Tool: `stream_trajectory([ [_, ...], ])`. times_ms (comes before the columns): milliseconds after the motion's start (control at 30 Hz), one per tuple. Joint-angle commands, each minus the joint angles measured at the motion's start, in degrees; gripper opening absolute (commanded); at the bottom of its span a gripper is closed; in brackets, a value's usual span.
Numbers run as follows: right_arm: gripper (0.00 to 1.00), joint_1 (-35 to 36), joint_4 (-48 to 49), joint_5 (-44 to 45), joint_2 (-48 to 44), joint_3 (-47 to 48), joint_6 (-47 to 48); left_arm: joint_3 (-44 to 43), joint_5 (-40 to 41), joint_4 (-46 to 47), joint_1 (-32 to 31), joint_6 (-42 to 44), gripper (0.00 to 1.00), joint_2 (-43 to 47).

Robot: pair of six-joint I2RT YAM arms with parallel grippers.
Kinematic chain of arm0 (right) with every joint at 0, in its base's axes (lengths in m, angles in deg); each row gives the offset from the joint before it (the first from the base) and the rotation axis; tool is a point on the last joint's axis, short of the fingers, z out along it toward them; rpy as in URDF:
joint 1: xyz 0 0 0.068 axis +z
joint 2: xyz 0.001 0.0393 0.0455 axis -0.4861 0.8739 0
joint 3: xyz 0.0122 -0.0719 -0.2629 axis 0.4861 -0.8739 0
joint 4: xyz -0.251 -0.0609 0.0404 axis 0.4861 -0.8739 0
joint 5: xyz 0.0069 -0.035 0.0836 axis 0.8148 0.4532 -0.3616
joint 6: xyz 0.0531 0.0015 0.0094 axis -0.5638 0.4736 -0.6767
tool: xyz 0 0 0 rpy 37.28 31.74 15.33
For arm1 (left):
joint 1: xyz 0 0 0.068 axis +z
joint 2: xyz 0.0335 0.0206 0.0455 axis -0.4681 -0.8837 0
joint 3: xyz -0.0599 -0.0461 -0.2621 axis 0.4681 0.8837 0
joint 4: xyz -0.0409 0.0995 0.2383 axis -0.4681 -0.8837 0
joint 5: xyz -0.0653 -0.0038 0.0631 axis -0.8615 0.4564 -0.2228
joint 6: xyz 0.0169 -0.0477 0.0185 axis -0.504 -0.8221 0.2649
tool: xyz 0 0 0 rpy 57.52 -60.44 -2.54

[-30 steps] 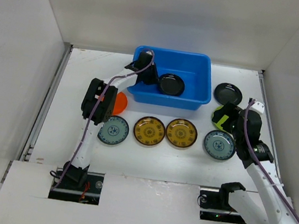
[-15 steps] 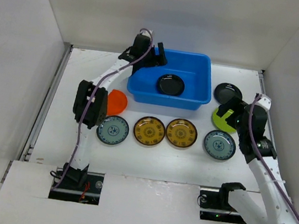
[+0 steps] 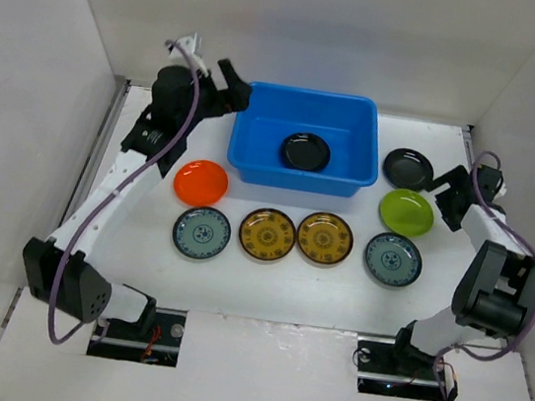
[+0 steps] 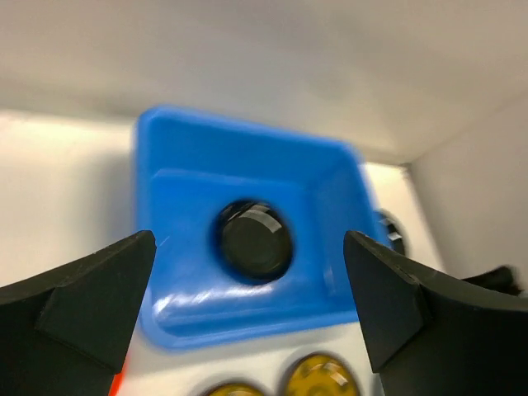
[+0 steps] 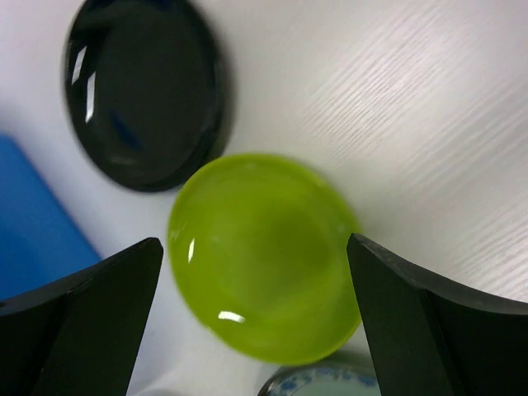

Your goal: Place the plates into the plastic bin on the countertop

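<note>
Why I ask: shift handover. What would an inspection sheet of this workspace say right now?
Surface: white countertop, flat, plates lying on it.
Job's things: blue bin holds one black plate. Outside it on the countertop: second black plate, lime green plate, orange plate, two blue-green patterned plates, two yellow-brown patterned plates.
Clutter: nothing seen.
Hands: left hand open, empty, by the bin's far left corner; right hand open, empty, facing the lime green plate.
Cables: purple cables run along the left arm and the right arm.
Surroundings: white walls on three sides.
</note>
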Motion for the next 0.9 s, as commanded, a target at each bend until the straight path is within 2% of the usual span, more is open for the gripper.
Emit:
stream_trajectory([
  [0, 0.98, -3.3, 5.8, -4.6, 3.3, 6.0, -2.3, 12.2, 6.4, -3.1, 2.7, 0.7, 1.0, 4.9],
  [233, 0.94, -6.3, 7.9, -8.9, 13.3, 12.1, -1.8, 31.5, 11.8, -5.7, 8.7, -0.6, 1.0, 18.8],
  [367, 0.95, -7.1, 7.5, -10.7, 17.1, 14.7, -1.5, 35.7, 19.3, -8.3, 10.9, -3.9, 1.0, 22.7],
  [533, 0.92, -7.1, 7.7, -12.9, 20.7, 17.3, -2.1, 36.1, 34.3, -11.3, 9.4, -6.4, 1.0, 23.9],
  [633, 0.92, -6.8, 7.6, -13.7, 22.7, 19.8, -2.6, 34.4, 39.5, -14.9, 9.3, -9.2, 1.0, 23.3],
  [733, 0.9, -6.6, 6.7, -15.2, 25.0, 22.3, -2.9, 32.2, 39.9, -17.8, 10.0, -10.1, 1.0, 21.9],
  [867, 0.87, -5.7, 6.4, -16.9, 27.3, 24.3, -4.7, 28.0, 36.4, -21.7, 9.8, -8.6, 1.0, 17.0],
])
